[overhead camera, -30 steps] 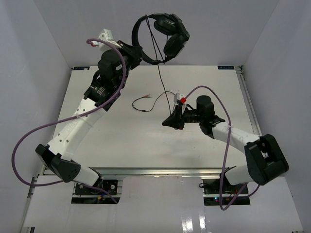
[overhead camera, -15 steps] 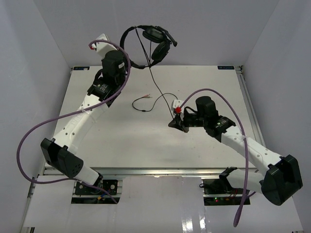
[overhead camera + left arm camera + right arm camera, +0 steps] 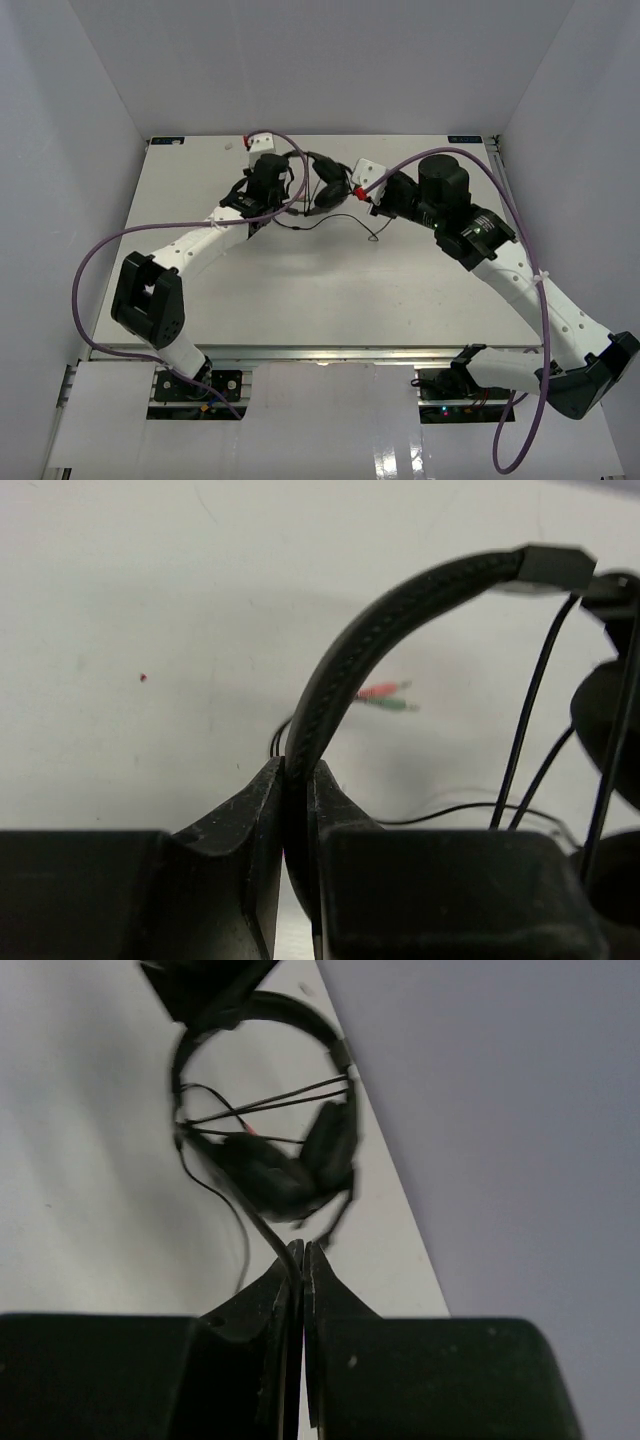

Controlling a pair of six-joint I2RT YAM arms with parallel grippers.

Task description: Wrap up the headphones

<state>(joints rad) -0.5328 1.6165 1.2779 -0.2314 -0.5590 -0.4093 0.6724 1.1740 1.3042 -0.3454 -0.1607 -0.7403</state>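
The black headphones (image 3: pixel 326 187) hang low over the far middle of the white table (image 3: pixel 300 290). My left gripper (image 3: pixel 291 188) is shut on the curved headband (image 3: pixel 400 610); in the left wrist view the jaws (image 3: pixel 298 772) pinch it. My right gripper (image 3: pixel 352 194) sits just right of the earcups and is shut on the thin black cord (image 3: pixel 262 1228). The right wrist view shows the headband loop, both earcups (image 3: pixel 290 1165) and cord strands stretched across the loop. The rest of the cord (image 3: pixel 312 224) trails on the table. The reddish plugs (image 3: pixel 385 692) lie under the headband.
Purple robot cables (image 3: pixel 120 240) arc off both arms. The grey back wall (image 3: pixel 320 60) rises right behind the headphones, and side walls close in the table. A small cord loop (image 3: pixel 375 236) lies on the table below my right gripper.
My left gripper has brought the headphones down from high against the back wall to just above the table. My right gripper has moved up and away to the earcups, with the cord in it.
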